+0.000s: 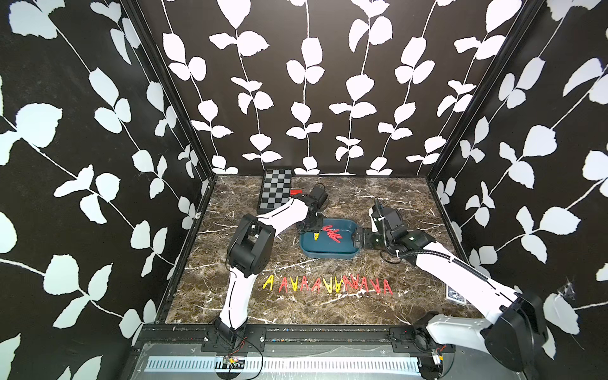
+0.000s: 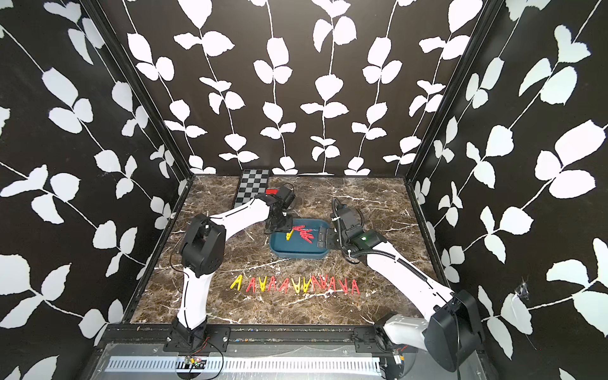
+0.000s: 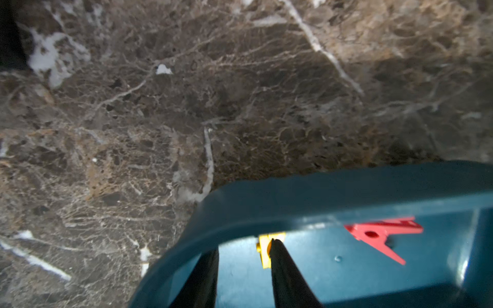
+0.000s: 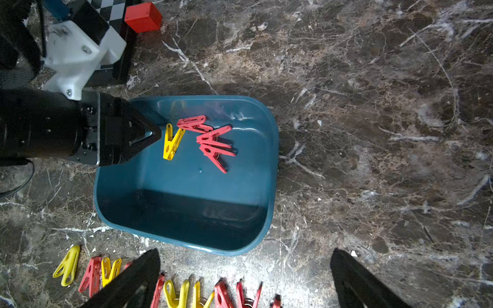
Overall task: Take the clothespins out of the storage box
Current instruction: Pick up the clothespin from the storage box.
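In both top views the left arm (image 1: 283, 215) covers one corner of the checkered board (image 1: 275, 189). It also covers part of the little red block (image 1: 296, 191) at the back of the surface (image 1: 378, 306).

The storage box (image 1: 329, 257) sits in the middle of the picture. Inside it, near its upper edge, the red clothespins (image 1: 333, 233) lie in a heap on top of each other, so they are hard to count. One yellow clothespin (image 1: 316, 236) lies just to the left of them. In the left wrist view only a small bit of this yellow one shows, and the picture is blurry.

Lower down on the surface is a row of clothespins (image 1: 329, 285), red and yellow, side by side. The right wrist view cuts this row off at the bottom edge, and a black finger (image 4: 138, 274) hides some of it.

The left pincer (image 1: 315, 229) reaches down into the box. Its two fingers are a little way apart, and blue box floor shows between them. One finger touches the yellow clothespin, and the other finger is apart from it.

The right pincer (image 1: 356, 238) is spread wide at the right edge of the box. It holds nothing. I cannot tell if it touches the rim.
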Tool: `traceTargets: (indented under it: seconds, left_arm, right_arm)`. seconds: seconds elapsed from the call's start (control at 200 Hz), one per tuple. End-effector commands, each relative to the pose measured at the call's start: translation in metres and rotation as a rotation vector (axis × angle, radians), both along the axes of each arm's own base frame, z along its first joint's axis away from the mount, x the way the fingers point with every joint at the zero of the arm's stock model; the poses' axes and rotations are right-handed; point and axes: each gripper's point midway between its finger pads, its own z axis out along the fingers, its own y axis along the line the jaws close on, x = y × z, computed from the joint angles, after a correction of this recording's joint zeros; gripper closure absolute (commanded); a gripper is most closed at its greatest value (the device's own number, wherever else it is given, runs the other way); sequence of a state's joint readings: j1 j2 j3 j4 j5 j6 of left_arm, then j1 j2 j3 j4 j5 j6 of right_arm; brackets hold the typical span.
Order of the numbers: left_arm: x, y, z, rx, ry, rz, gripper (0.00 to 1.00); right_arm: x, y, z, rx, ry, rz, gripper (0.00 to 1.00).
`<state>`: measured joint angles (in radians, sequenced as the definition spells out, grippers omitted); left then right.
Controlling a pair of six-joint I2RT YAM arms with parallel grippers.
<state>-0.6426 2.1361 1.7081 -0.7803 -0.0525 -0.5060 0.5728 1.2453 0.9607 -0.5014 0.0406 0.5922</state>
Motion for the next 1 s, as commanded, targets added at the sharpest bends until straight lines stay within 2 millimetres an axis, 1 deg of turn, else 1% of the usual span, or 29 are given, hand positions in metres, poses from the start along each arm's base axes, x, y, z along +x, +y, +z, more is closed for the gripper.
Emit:
traceTargets:
  seconds: [0.0, 0.145, 0.37, 0.445, 0.57, 0.645, 0.74, 0.92, 0.995]
  left_arm:
    - [0.004, 0.0, 0.004, 0.02, -0.011, -0.013, 0.65]
    - [0.008, -0.002, -0.003, 0.028, -0.006, -0.007, 0.65]
    - [0.008, -0.001, -0.016, 0.044, 0.01, -0.009, 0.66]
    - [0.009, -0.002, -0.02, 0.046, 0.011, -0.01, 0.7]
    - [0.008, -0.002, -0.024, 0.048, 0.018, -0.01, 0.71]
    - [0.005, 0.001, -0.024, 0.054, 0.022, -0.01, 0.78]
    - [0.002, 0.002, -0.02, 0.05, 0.024, -0.005, 0.84]
    - [-0.002, 0.005, 0.006, 0.019, -0.007, 0.011, 0.93]
    - [-0.005, 0.005, 0.018, 0.002, -0.024, 0.018, 0.94]
  right_arm:
    - [0.009, 0.003, 0.01, 0.015, -0.032, 0.0, 0.01]
    - [0.009, 0.003, 0.007, 0.02, -0.023, -0.004, 0.01]
    - [0.008, 0.003, 0.005, 0.023, -0.015, -0.007, 0.01]
    - [0.008, 0.002, 0.004, 0.025, -0.014, -0.009, 0.01]
    - [0.006, 0.002, 0.003, 0.028, -0.007, -0.011, 0.01]
    - [0.005, 0.002, 0.002, 0.032, -0.006, -0.012, 0.01]
    - [0.005, 0.002, 0.003, 0.039, -0.009, -0.012, 0.01]
    - [0.005, 0.005, 0.005, 0.062, -0.016, -0.009, 0.01]
    - [0.006, 0.008, 0.004, 0.073, -0.015, -0.005, 0.01]
